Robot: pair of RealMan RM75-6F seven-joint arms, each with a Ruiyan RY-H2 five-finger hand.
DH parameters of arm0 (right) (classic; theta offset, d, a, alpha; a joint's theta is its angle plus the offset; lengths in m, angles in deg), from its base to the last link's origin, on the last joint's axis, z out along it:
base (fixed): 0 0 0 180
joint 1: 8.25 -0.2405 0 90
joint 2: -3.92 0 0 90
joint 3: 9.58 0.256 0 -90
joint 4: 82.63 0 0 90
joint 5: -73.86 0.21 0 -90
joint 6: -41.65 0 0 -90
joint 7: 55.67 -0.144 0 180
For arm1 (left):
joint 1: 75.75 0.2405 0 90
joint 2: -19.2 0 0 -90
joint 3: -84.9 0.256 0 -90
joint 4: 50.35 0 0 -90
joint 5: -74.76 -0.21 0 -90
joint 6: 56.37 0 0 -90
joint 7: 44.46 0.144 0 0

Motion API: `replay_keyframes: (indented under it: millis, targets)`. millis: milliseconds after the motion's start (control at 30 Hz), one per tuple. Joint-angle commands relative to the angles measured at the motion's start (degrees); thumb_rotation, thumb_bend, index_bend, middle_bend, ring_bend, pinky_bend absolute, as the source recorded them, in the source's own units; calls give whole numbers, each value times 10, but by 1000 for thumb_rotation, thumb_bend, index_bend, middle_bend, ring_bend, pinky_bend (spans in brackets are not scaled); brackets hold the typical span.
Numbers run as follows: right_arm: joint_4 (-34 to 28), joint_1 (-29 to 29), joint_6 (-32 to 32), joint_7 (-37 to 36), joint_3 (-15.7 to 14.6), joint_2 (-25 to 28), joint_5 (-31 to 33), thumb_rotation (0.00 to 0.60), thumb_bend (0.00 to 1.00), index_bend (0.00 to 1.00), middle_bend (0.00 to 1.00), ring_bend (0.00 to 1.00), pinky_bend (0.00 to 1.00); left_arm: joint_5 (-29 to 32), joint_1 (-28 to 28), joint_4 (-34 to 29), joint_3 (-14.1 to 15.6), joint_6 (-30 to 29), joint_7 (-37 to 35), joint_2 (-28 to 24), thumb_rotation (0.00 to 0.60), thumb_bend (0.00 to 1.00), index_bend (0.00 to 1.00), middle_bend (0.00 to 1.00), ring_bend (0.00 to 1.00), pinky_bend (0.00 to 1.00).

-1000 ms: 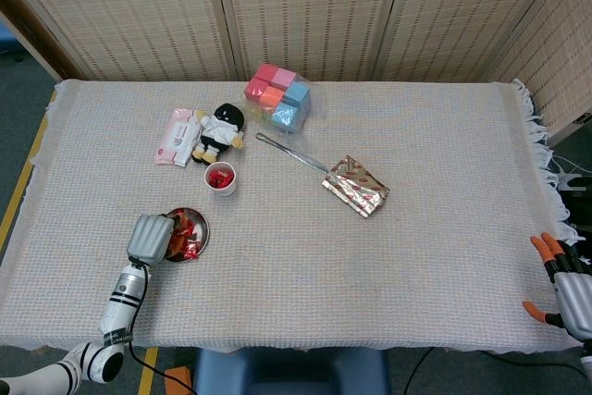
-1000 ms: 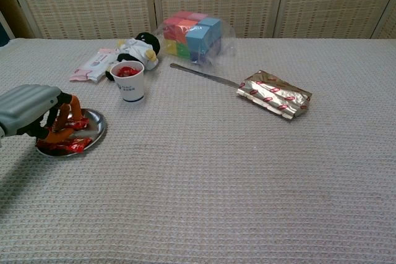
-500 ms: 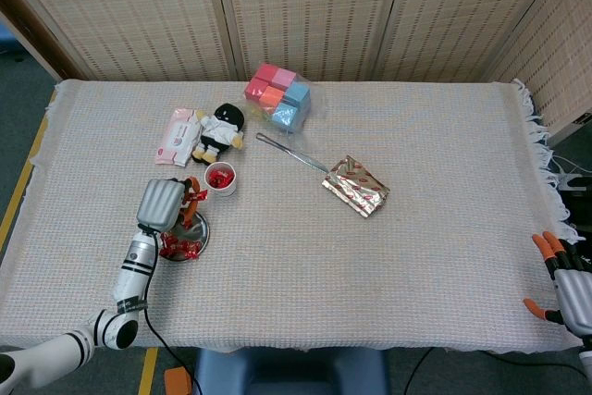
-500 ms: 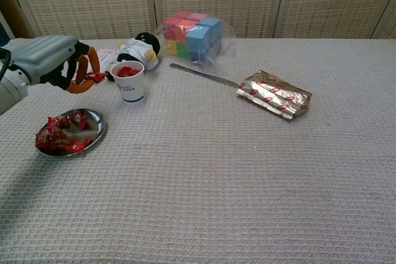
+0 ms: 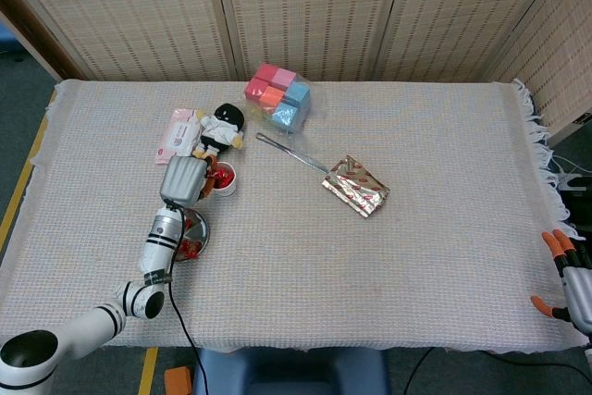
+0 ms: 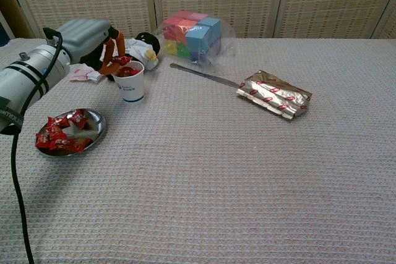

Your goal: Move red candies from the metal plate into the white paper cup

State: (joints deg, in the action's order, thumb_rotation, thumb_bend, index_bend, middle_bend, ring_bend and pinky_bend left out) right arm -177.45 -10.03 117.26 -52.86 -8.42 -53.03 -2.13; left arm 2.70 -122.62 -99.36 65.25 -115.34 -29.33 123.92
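the table (image 5: 444, 145) spreads wide under a pale woven cloth, with wicker screens behind its far edge; my left arm (image 6: 28, 85) reaches in from the near left, grey with black bands; at the far middle sits a bag of coloured blocks (image 6: 193, 31), and to the right of centre a silver foil packet (image 6: 275, 95) with red marks, a metal tongs (image 6: 201, 74) lying between the two; far left, a small black and white plush toy (image 5: 221, 129) lies beside a pink tissue pack (image 5: 178, 136); my left hand (image 6: 93, 38) hovers at the left rim of the white paper cup (image 6: 130, 84), fingers curled downward and pinching a red candy (image 6: 122, 60) just over the cup's mouth; the cup stands upright, red candies already inside; near and left of it, the metal plate (image 6: 94, 130) holds a heap of red candies (image 6: 59, 137); my right hand (image 5: 572, 281) hovers at the near right edge of the table, well apart from everything, orange fingertips spread with nothing in them.
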Motion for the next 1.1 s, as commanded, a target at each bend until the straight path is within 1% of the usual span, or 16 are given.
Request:
replay_keyframes:
  millis: [33, 167, 267, 433, 567, 633, 700, 833, 900, 1000, 1100]
  targets:
    - [0, 0, 0, 0, 1, 0, 1, 600, 90, 0, 0, 0, 223, 2, -8, 16, 8, 7, 3, 8, 600, 441, 505, 589, 611, 974]
    - [-1, -1, -1, 2, 0, 0, 1, 600, 90, 0, 0, 0, 223, -2, -11, 26, 12, -5, 1, 14, 600, 429, 332, 503, 553, 971]
    - [-2, 0, 1, 2, 0, 0, -1, 600, 90, 0, 0, 0, 223, 1, -12, 22, 12, -4, 2, 9, 600, 425, 249, 425, 496, 969]
    - [-3, 2, 5, 1, -1, 1, -4, 600, 90, 0, 0, 0, 223, 4, -4, -4, 19, -7, 6, -7, 600, 420, 204, 364, 419, 969]
    - [-4, 4, 9, -2, -2, 2, -9, 600, 90, 0, 0, 0, 223, 2, 14, -39, 29, -24, 6, -26, 600, 413, 204, 363, 416, 971]
    - [-5, 5, 11, -4, -3, 3, -12, 600, 90, 0, 0, 0, 223, -10, 35, -72, 43, -49, -1, -44, 600, 415, 204, 364, 419, 972]
    - [-5, 5, 11, -5, -4, 4, -16, 600, 90, 0, 0, 0, 223, -29, 65, -114, 64, -84, -14, -67, 600, 413, 204, 363, 419, 972]
    - [-6, 3, 10, -4, -7, 3, -24, 600, 90, 0, 0, 0, 223, -61, 120, -181, 110, -134, -32, -104, 600, 407, 204, 363, 419, 972]
    - [-8, 3, 10, -3, -9, 3, -29, 600, 90, 0, 0, 0, 223, -71, 142, -198, 132, -148, -38, -114, 600, 403, 208, 366, 419, 973]
    - [-10, 4, 14, -3, -11, 3, -37, 600, 90, 0, 0, 0, 223, -76, 165, -205, 157, -149, -42, -118, 600, 401, 214, 370, 420, 976]
    - [-12, 5, 17, -4, -14, 4, -45, 600, 90, 0, 0, 0, 223, -72, 180, -196, 170, -144, -40, -111, 600, 402, 214, 369, 419, 977]
